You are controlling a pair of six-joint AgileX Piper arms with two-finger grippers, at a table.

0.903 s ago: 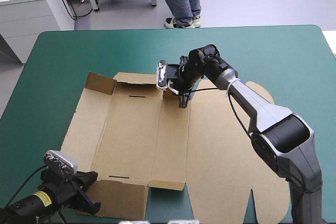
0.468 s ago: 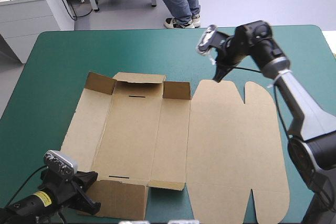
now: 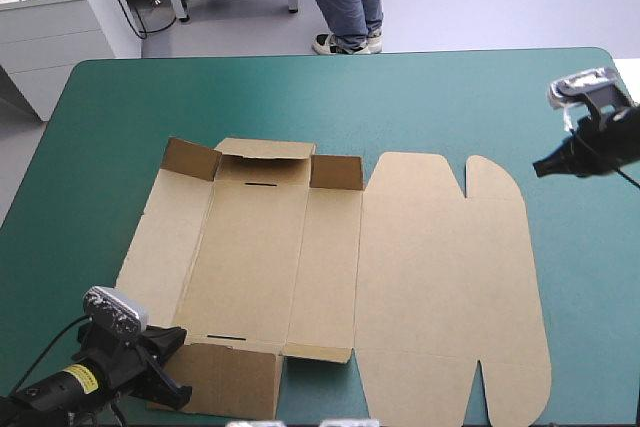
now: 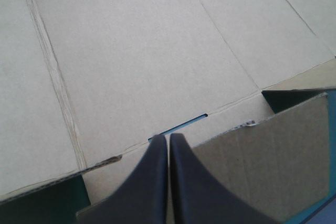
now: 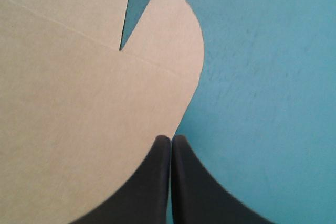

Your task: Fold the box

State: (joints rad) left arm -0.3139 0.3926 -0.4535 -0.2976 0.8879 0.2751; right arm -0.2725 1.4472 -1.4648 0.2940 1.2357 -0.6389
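The brown box (image 3: 430,267) lies as a cut sheet, mostly flat. Its far flaps (image 3: 265,152) stand raised, and the wide lid part with a rounded tab (image 3: 490,179) lies flat at the right. My left gripper (image 3: 183,372) is at the near-left corner. Its fingers are pressed together on the tilted near wall flap (image 3: 235,379). In the left wrist view the gripper (image 4: 169,137) points at a slot (image 4: 178,126), with board (image 4: 131,51) on both sides. My right gripper (image 3: 538,169) hovers shut and empty just right of the tab. In its own view the gripper (image 5: 170,139) sits at the tab's (image 5: 168,35) edge.
The table's right edge (image 3: 625,117) runs close behind my right gripper. A broad band of teal-green cover (image 3: 470,97) lies between the box's far side and the table's far edge. A small corner tab (image 3: 318,353) stands up at the near middle.
My right gripper has left the far middle flap, risen and swung right to just beyond the lid's rounded tab. The left gripper and the box have not moved.
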